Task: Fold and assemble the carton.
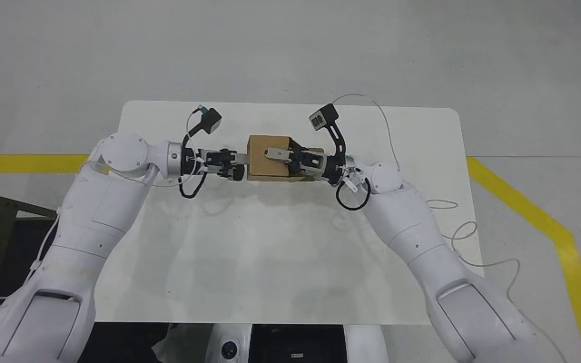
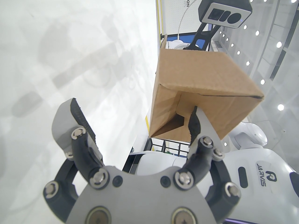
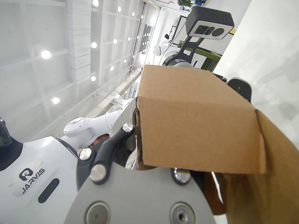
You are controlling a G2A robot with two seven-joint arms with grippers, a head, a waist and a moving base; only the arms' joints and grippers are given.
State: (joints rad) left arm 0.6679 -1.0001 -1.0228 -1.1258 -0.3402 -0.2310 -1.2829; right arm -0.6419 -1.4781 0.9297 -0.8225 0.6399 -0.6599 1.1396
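A brown carton is held high above the white table, at its far middle, between my two arms. My left gripper is at the carton's left end. In the left wrist view the left gripper is open wide. One of its fingertips touches the folded end flap of the carton, and the other finger is clear of it. My right gripper is at the carton's right end, one finger lying along the outside of a wall of the carton. The other finger is hidden behind cardboard.
A loose flap hangs at the carton's right end. Thin white cables trail beside the right arm off the table's right edge. Yellow tape marks the floor on both sides. Bare tabletop lies in front of the carton.
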